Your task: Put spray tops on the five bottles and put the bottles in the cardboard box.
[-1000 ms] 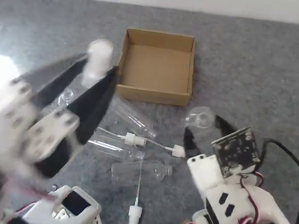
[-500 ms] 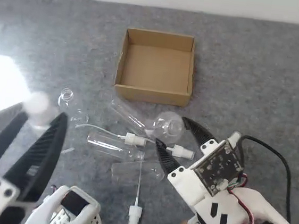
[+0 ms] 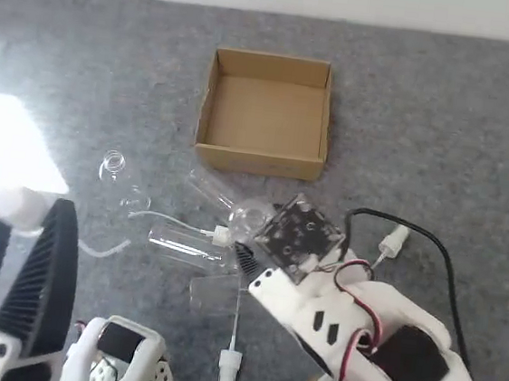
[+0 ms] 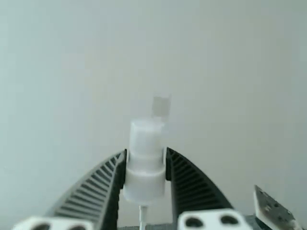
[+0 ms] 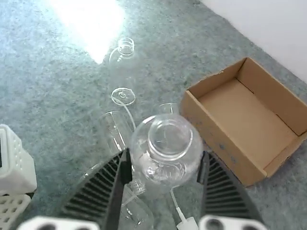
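Observation:
My left gripper (image 4: 145, 157) is shut on a white spray top (image 4: 144, 167) and holds it up against a plain wall. In the high view this spray top (image 3: 16, 205) sits at the lower left between the black fingers (image 3: 47, 260). My right gripper (image 5: 164, 160) is shut on a clear round bottle (image 5: 165, 143), whose open mouth faces the camera. That bottle (image 3: 250, 216) hangs over the loose bottles, just in front of the open cardboard box (image 3: 265, 114).
Clear bottles lie on the grey mat: one (image 3: 116, 165) at the left, two (image 3: 187, 245) in the middle, one (image 3: 216, 291) nearer the front. Loose spray tops (image 3: 229, 370) (image 3: 395, 240) lie nearby. White baskets (image 3: 117, 367) stand at the front edge.
My left gripper has drawn back from beside the box to the lower left, the spray top still in it. My right gripper has carried its bottle leftward over the loose bottles.

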You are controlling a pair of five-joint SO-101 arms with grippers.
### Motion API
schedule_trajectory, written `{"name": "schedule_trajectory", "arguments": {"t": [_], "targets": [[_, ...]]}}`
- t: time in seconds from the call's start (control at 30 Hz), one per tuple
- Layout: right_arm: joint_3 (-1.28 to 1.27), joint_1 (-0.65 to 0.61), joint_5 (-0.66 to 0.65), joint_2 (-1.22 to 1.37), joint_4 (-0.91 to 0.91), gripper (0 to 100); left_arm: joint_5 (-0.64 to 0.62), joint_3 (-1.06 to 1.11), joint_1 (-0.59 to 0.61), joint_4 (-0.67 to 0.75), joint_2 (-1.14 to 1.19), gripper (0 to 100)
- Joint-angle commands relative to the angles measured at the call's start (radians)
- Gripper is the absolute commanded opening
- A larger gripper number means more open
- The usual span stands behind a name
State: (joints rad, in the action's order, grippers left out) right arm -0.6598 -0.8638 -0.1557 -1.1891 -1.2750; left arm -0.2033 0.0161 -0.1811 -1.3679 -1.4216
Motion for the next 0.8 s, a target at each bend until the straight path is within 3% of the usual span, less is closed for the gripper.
{"name": "schedule_trajectory", "arguments": {"t": [0.0,0.3,0.77], "targets": [[0.023,-0.045,-0.080,0.070,0.048,13.8,-0.014,0.111,0.005,0.100,-0.055,1],[0.015,-0.050,-0.078,0.168,0.088,13.4,-0.014,0.312,0.006,0.222,-0.204,1],[-0.086,-0.048,-0.077,0.176,0.088,13.4,-0.005,0.495,0.006,0.224,-0.365,1]]}}
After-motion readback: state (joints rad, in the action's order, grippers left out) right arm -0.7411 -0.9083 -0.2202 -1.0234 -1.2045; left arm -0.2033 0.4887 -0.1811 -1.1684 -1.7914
